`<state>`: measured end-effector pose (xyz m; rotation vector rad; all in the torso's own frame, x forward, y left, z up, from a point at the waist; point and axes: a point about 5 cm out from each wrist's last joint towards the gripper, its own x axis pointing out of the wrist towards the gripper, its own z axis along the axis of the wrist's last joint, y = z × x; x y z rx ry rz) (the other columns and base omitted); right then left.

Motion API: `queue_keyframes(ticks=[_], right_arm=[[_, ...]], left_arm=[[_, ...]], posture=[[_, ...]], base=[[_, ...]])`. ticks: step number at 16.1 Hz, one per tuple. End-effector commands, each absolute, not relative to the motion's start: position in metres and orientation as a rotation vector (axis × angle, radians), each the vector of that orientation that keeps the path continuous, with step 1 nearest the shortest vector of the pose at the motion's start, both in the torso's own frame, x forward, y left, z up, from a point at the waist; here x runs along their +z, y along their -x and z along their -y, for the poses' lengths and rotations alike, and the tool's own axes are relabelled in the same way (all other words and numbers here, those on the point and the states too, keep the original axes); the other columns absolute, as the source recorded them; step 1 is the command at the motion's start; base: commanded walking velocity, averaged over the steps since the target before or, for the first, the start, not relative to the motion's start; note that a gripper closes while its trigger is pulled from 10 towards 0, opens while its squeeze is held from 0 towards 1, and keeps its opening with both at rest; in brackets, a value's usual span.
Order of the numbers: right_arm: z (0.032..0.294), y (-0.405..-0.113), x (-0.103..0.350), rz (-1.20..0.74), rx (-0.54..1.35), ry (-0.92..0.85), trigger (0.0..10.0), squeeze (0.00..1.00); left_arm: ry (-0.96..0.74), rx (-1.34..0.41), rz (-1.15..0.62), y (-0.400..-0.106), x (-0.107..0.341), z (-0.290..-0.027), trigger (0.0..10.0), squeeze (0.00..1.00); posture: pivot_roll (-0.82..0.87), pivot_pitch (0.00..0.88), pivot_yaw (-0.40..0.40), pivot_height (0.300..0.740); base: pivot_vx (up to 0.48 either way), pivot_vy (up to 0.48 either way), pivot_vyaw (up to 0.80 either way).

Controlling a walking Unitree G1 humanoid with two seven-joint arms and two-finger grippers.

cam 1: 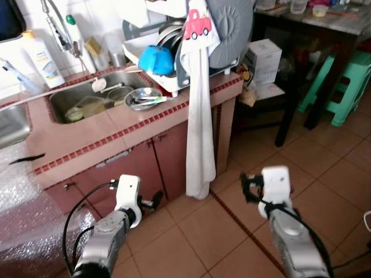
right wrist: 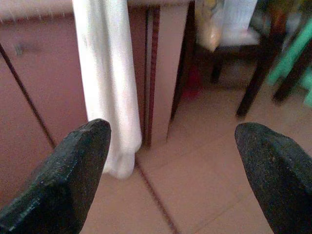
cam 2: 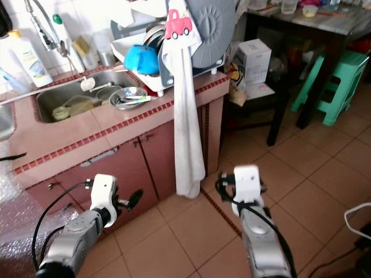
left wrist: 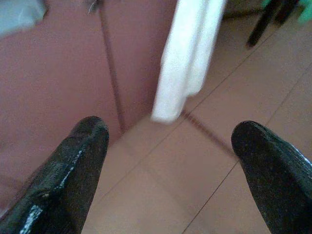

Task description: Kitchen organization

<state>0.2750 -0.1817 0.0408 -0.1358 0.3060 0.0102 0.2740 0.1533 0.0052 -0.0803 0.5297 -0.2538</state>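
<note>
Standing before the counter (cam 1: 87, 145), I note both hands held low over the floor tiles, below the counter's edge. My left hand (cam 1: 155, 202) is spread wide and empty, facing the cupboard doors. The sink (cam 1: 93, 98) with its metal bowl (cam 1: 142, 98) lies up and ahead of it. The white towel (cam 1: 200, 127) hangs long-axis vertical between both hands. My right hand (right wrist: 170, 161) is also wide and empty, just right of the towel's lower end, and appears no farther from it than the left.
</note>
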Motion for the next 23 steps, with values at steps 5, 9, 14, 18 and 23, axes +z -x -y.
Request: queue_keyframes(ticks=[5,9,14,18,23], right_arm=[[0.189,-0.268,-0.013,-0.545,-0.030,0.079,10.0,0.00],[0.198,-0.245,-0.042,-0.721,-0.099,0.053,10.0,0.00],[0.203,-0.214,-0.065,-0.859,-0.130,0.010,10.0,0.00],[0.205,-0.178,-0.084,-0.984,-0.104,0.072,10.0,0.00],[0.199,-0.173,-0.088,-1.008,-0.015,0.114,10.0,0.00]], left_arm=[[-0.009,-0.118,-0.689,-0.258,-0.030,-0.187,10.0,0.00],[-0.068,-0.098,-0.807,-0.240,-0.049,-0.191,10.0,0.00],[-0.127,-0.132,-0.956,-0.211,-0.069,-0.192,10.0,0.00],[-0.129,-0.094,-1.028,-0.199,-0.076,-0.197,10.0,0.00],[-0.070,-0.047,-1.037,-0.194,-0.079,-0.192,10.0,0.00]], posture=[[-0.04,0.006,0.113,0.740],[-0.03,0.000,0.111,0.740],[-0.03,0.000,0.116,0.740],[-0.01,0.000,0.104,0.740],[0.00,0.000,0.086,0.740]], base=[[0.000,0.000,0.00],[0.000,0.000,0.00],[0.000,0.000,0.00],[0.000,0.000,0.00],[0.000,0.000,0.00]])
